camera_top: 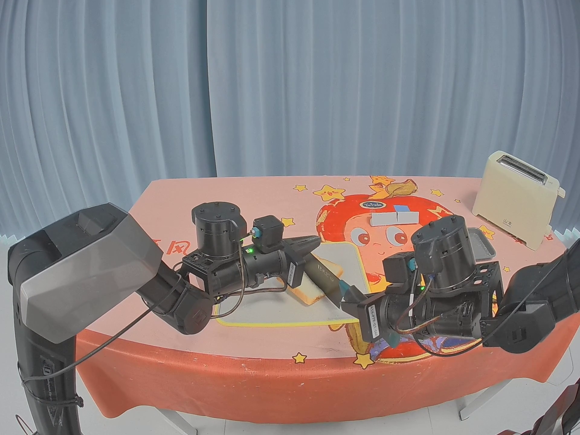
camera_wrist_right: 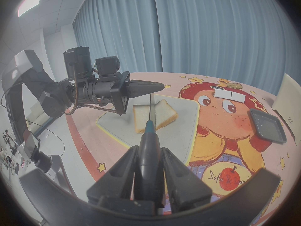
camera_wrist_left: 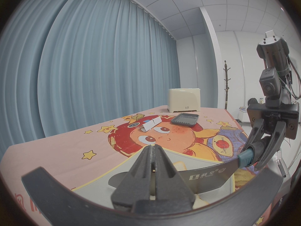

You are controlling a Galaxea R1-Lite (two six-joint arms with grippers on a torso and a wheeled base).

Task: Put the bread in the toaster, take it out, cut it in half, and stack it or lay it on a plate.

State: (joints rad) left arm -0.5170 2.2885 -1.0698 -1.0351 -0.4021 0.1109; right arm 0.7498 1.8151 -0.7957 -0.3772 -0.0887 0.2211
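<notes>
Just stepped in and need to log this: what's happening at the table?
The right gripper holds a knife with its blade across the bread on the cutting board. The left gripper hangs shut close above the bread. The toaster and a dark tray stand off to the far right.

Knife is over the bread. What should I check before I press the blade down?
1. Knife grip: ok. The right gripper is shut on the handle.
2. Blade line: ok. It runs across the middle of the bread.
3. Bread support: ok. It lies flat on the cutting board.
4. Left gripper clear of the blade: cannot tell. Its shut tip sits close beside the blade, above the bread.
5. Bread already cut through: cannot tell. The blade hides the line.
6. Plate ready: ok. Nothing lies on it.
</notes>
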